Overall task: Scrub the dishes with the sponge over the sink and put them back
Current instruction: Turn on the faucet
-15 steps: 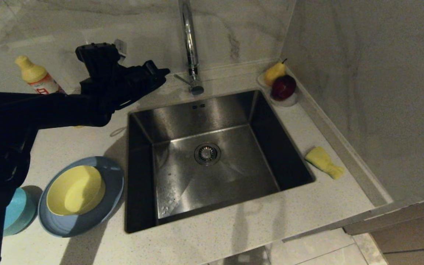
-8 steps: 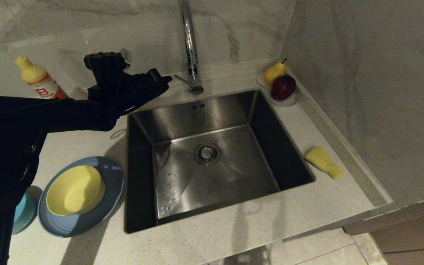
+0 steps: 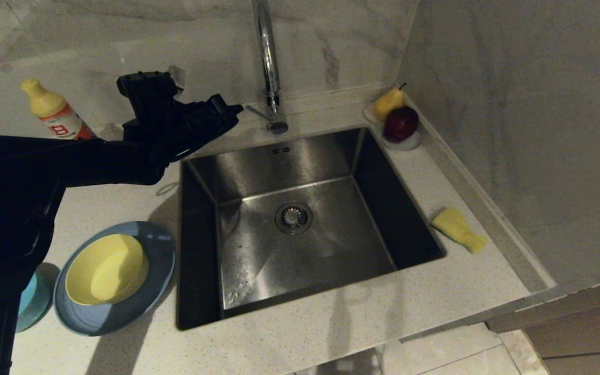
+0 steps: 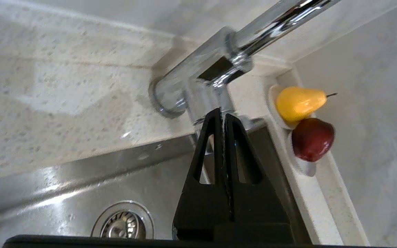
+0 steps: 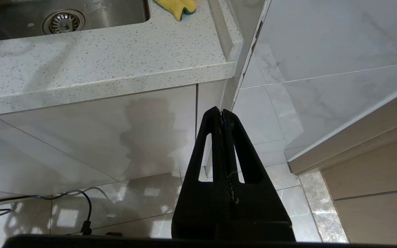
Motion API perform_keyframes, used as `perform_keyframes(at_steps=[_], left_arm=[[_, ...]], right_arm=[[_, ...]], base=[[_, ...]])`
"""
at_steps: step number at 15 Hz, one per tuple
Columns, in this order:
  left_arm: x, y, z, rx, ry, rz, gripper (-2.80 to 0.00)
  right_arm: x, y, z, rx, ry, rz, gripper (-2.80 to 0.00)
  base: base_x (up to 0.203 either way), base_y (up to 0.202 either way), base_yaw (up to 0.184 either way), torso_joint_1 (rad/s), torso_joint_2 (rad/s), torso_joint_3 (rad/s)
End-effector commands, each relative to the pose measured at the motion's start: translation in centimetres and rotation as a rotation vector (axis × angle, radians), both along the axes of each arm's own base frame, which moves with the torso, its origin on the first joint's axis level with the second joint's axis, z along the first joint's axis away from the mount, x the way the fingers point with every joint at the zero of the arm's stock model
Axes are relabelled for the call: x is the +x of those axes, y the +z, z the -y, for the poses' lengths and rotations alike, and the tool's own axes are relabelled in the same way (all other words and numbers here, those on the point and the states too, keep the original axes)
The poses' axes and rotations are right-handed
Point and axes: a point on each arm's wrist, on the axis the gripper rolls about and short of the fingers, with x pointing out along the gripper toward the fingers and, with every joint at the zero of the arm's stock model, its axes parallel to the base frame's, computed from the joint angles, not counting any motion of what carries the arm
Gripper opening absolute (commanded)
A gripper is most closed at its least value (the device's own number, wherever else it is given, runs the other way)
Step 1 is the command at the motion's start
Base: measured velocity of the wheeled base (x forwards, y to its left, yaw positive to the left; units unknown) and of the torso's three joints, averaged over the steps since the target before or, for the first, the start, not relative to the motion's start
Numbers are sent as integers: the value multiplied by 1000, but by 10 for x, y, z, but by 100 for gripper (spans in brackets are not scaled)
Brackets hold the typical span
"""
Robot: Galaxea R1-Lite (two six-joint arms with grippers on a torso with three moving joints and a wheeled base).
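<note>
The left arm is seen entering from the left edge of the head view and is stretched toward the upper centre of the frame, roughly level. Its wrist is raised, with the camera block standing above it. The left end effector (image 3: pixel 235 109) is pointed to the right, and its two black fingers (image 4: pixel 215 137) are pressed together tip to tip with nothing between them. The right end effector (image 5: pixel 222 112) is shown only in its own wrist view, hung low and aimed downward, its fingers likewise closed flat against each other and empty.
</note>
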Motion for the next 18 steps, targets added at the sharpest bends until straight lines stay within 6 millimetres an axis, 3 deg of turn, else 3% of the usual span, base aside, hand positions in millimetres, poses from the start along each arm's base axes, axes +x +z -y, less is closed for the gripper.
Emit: perform_keyframes(at_steps=[1, 14, 18], left_arm=[[-4, 8, -1, -7, -2, 19, -280], [-5, 7, 8, -10, -1, 18, -280], [-1, -2, 16, -9, 5, -2, -280]], right_arm=[[0, 0, 0, 1, 0, 0, -280], [0, 0, 0, 1, 0, 0, -280], [0, 0, 0, -1, 0, 0, -280]], base=[[0, 0, 0, 0, 0, 0], [0, 0, 0, 0, 0, 0], [0, 0, 0, 0, 0, 0]])
